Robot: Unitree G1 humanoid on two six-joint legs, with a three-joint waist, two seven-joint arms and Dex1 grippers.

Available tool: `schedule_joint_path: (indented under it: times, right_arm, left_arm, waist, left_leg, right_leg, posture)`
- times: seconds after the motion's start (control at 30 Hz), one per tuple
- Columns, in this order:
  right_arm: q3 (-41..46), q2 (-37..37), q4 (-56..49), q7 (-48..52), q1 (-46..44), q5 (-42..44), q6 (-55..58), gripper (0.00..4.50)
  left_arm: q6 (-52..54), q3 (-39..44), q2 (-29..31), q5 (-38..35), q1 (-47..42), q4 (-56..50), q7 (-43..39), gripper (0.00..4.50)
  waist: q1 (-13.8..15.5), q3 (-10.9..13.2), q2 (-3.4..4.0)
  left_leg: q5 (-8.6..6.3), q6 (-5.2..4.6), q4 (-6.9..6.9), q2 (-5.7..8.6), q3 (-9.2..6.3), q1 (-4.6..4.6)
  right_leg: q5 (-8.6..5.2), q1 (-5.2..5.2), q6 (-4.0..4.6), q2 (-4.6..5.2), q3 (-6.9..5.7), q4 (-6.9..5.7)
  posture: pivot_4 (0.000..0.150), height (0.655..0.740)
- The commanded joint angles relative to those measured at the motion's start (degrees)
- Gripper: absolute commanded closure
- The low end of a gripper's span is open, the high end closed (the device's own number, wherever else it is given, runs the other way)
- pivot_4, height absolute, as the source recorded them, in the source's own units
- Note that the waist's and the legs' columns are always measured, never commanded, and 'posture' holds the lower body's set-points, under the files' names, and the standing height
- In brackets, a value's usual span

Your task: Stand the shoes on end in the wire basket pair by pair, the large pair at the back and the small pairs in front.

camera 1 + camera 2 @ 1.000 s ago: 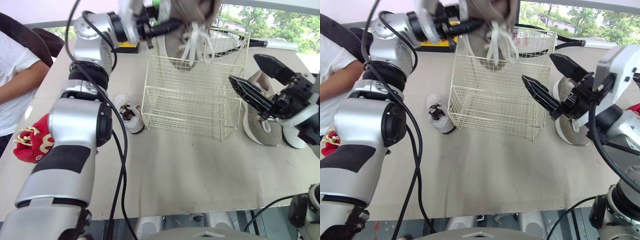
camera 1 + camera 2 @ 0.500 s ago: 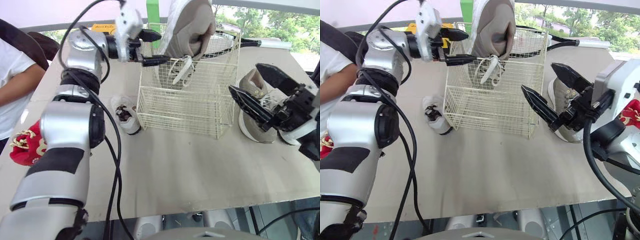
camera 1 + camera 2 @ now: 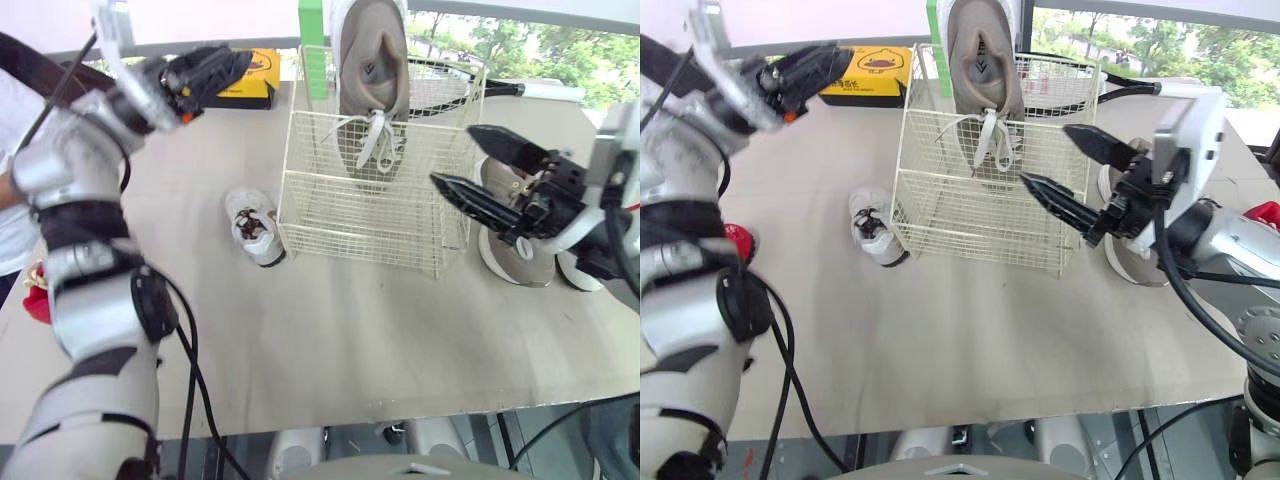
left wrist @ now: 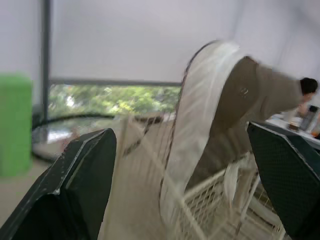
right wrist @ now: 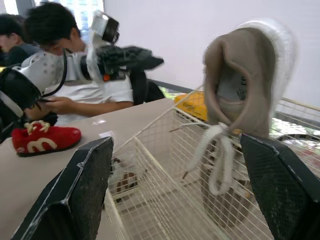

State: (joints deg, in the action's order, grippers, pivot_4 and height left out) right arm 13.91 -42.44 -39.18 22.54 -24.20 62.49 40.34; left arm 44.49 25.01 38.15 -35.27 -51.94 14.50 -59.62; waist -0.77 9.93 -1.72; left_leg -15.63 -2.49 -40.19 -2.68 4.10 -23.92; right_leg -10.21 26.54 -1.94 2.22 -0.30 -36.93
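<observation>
A large taupe shoe (image 3: 370, 70) stands on end at the back of the wire basket (image 3: 330, 205), its laces hanging down and nothing holding it. My left gripper (image 3: 225, 68) is open with nothing in it, off to the left of the basket at its top. In the left wrist view that shoe (image 4: 225, 110) shows ahead between the spread fingers. My right gripper (image 3: 452, 156) is open at the basket's right side. Behind it the second taupe shoe (image 3: 520, 262) lies on the table. A small white shoe (image 3: 253, 225) lies just left of the basket.
A red shoe (image 5: 42, 137) lies at the table's left edge by a seated person (image 5: 55, 45). A white shoe (image 3: 582, 275) is at the far right. A yellow box (image 3: 252, 78), a green block (image 3: 313, 40) and a racket (image 3: 470, 85) lie behind the basket.
My left gripper has opened and let go of the large shoe, which now stands in the basket. The left arm has drawn back to the left. My right gripper has moved nearer the basket.
</observation>
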Motion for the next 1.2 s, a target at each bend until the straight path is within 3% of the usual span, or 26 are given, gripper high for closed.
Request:
schedule_joint_path:
  times: [0.03,0.17,0.23,0.37,0.5,0.63,0.87,1.07,1.2]
  right_arm:
    - [1.6,-2.0,3.1,0.8,0.1,-3.4,-0.5,0.65]
    - [6.5,-8.3,7.4,1.9,4.2,-7.2,2.3,0.65]
    - [9.7,-10.9,10.0,1.1,4.1,-4.8,5.3,0.65]
    - [10.3,-19.9,13.9,3.0,4.5,-6.2,13.6,0.65]
    - [1.2,-23.7,24.4,0.1,-1.3,-10.8,23.7,0.65]
    - [-8.0,-19.6,35.0,1.4,-8.7,-19.2,22.7,0.65]
    - [-20.6,-13.3,58.7,9.8,-21.4,-32.9,18.8,0.65]
    - [-30.4,-6.6,88.8,17.6,-34.8,-48.5,9.1,0.65]
    - [-33.0,-4.0,97.7,26.4,-38.7,-52.9,8.0,1.76]
  left_arm:
    - [12.8,4.2,-0.4,-15.0,8.3,-22.8,5.3,0.02]
    - [19.0,2.7,-2.1,-26.7,19.9,-39.5,10.7,0.02]
    - [19.6,1.2,-2.4,-31.3,23.5,-44.4,12.8,0.02]
    - [14.2,-4.8,-0.6,-28.3,31.1,-53.1,10.3,0.02]
    - [9.1,-10.3,-0.8,-24.5,34.7,-56.5,9.8,0.02]
    - [4.2,-14.1,1.2,-20.1,35.1,-58.0,9.3,0.02]
    - [1.6,-14.8,3.6,-20.6,36.5,-58.4,9.2,0.02]
    - [0.2,-16.4,3.6,-20.6,36.5,-58.8,10.3,0.02]
    - [-0.7,-17.0,3.5,-20.6,36.4,-58.8,11.3,0.0]
  waist:
    - [0.2,0.0,-0.04]
    - [1.0,0.0,-0.05]
    - [1.2,0.0,-0.04]
    - [1.3,0.0,-0.01]
    - [0.9,-0.1,0.01]
    - [0.3,-0.1,-0.06]
    - [0.0,-0.1,0.02]
    - [0.0,-0.1,0.03]
    - [0.0,-0.1,-0.04]
  left_leg:
    - [-0.01,-0.02,-0.02,-0.01,0.03,-0.04]
    - [-0.03,-0.05,-0.08,0.14,0.04,0.04]
    - [-0.05,-0.08,-0.08,0.29,0.04,0.29]
    - [-0.06,-0.09,-0.05,0.41,0.07,0.9]
    - [-0.07,-0.09,-0.02,0.39,0.08,1.3]
    - [-0.06,-0.09,-0.03,0.45,0.12,1.29]
    - [-0.12,-0.19,0.05,0.43,0.17,1.03]
    - [-0.17,-0.27,0.07,0.44,0.24,1.04]
    - [-0.2,-0.32,0.05,0.5,0.22,1.06]
  right_leg:
    - [0.0,0.0,0.0,0.01,0.03,0.07]
    - [0.0,-0.12,0.0,0.17,0.05,0.08]
    - [-0.01,-0.38,0.01,0.2,0.04,0.11]
    - [-0.19,-0.97,0.22,0.14,0.09,0.11]
    - [-0.29,-1.2,0.08,0.01,0.27,0.12]
    - [-0.29,-1.2,0.08,-0.02,0.42,0.15]
    - [-0.17,-0.94,0.26,-0.18,0.57,0.22]
    - [-0.16,-1.02,0.26,-0.2,0.64,0.41]
    - [-0.15,-1.11,0.25,-0.21,0.78,0.44]
  posture:
    - [0.15,0.74]
    - [0.15,0.74]
    - [0.15,0.74]
    - [0.15,0.74]
    - [0.15,0.74]
    - [0.15,0.74]
    - [0.15,0.74]
    - [0.15,0.74]
    - [0.15,0.74]
